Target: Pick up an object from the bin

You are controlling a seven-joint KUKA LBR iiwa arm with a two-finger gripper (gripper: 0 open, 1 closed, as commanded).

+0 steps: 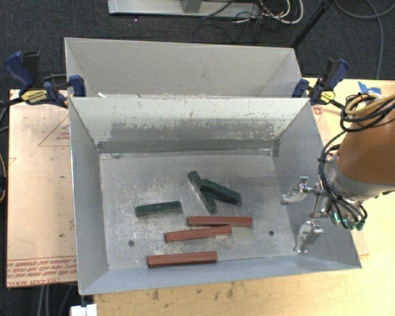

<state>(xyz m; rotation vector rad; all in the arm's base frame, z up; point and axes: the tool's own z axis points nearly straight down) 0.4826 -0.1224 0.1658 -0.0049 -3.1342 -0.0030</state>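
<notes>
My gripper (pixel 301 214) hangs over the bin's right side, its two metal fingers spread wide apart and open, with nothing between them. The nearest loose thing is a reddish-brown bar (pixel 219 221) lying flat to the gripper's left. Just below it lies a second reddish-brown bar (pixel 197 234). Two dark green bars (pixel 218 191) lie crossed over each other near the bin's middle, up and left of the gripper.
A third reddish-brown bar (pixel 182 259) lies near the bin's front wall. Another dark green bar (pixel 158 209) lies further left. The arm with its orange cover and cables comes in over the right rim.
</notes>
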